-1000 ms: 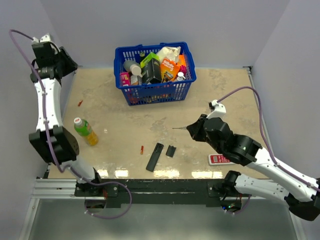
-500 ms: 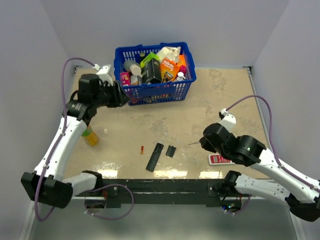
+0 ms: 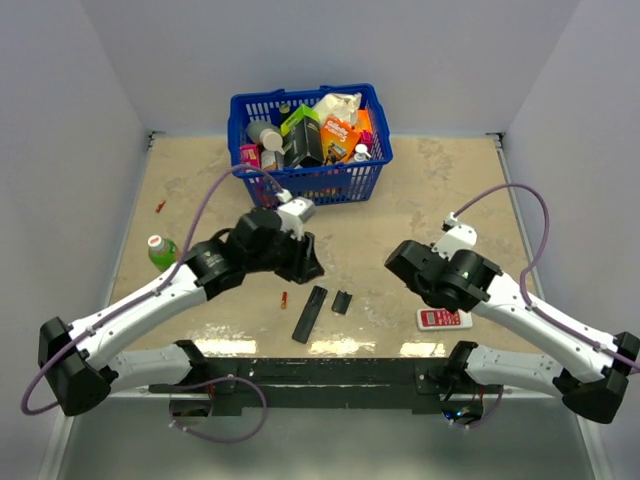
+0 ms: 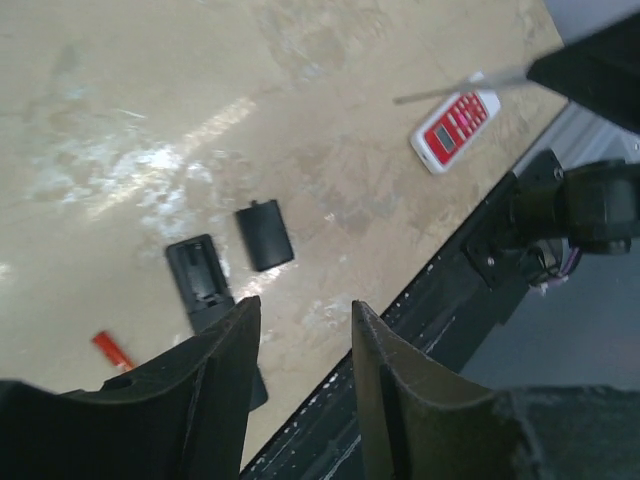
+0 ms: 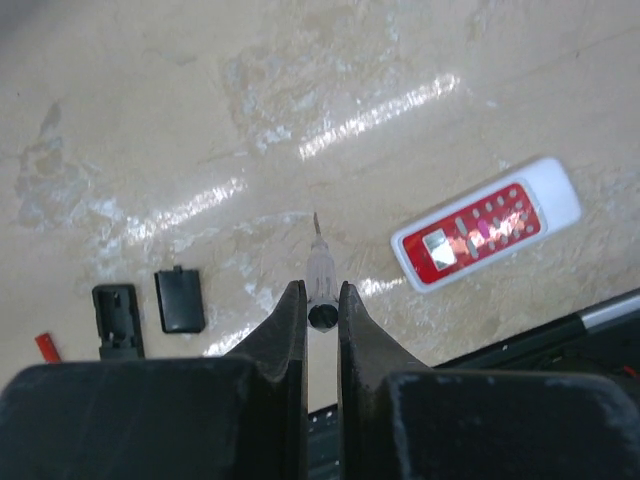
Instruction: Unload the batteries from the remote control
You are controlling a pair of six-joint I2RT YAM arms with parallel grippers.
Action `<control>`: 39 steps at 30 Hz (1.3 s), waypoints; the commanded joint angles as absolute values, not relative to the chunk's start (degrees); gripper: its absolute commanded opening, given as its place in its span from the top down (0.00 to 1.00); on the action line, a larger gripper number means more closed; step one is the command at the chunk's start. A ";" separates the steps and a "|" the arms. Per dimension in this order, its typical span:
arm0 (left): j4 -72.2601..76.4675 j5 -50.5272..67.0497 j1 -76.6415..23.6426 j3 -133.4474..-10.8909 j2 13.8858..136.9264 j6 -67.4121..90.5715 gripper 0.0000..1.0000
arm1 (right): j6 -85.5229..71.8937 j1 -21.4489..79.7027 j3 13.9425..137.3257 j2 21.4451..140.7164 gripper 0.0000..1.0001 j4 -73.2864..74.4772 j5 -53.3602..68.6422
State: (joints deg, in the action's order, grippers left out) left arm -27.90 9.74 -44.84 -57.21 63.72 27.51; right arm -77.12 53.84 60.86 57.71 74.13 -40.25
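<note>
The left gripper [image 4: 305,312] is held above the table [image 4: 150,90] with its fingers spread apart and nothing between them. The black remote control [image 4: 200,272] is seen lying with its battery bay uncovered, and its black cover plate [image 4: 265,235] is set just beside it. One red battery [image 4: 111,349] is seen on the table near that remote (a second red battery [image 3: 160,207] lies well apart, toward the left wall). A small screwdriver [image 5: 318,268] is pinched in the right gripper [image 5: 321,292], near a white and red remote [image 5: 485,235].
</note>
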 commanded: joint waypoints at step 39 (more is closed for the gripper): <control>-20.92 -8.79 -55.72 -53.96 61.61 36.21 0.48 | -59.76 44.65 28.57 64.25 0.71 18.81 -29.18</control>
State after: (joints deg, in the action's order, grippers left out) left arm -22.20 -7.33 -55.64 -50.37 60.69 36.88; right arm -49.80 43.66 30.59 64.49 17.08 -32.36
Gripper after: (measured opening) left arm 0.520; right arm 0.284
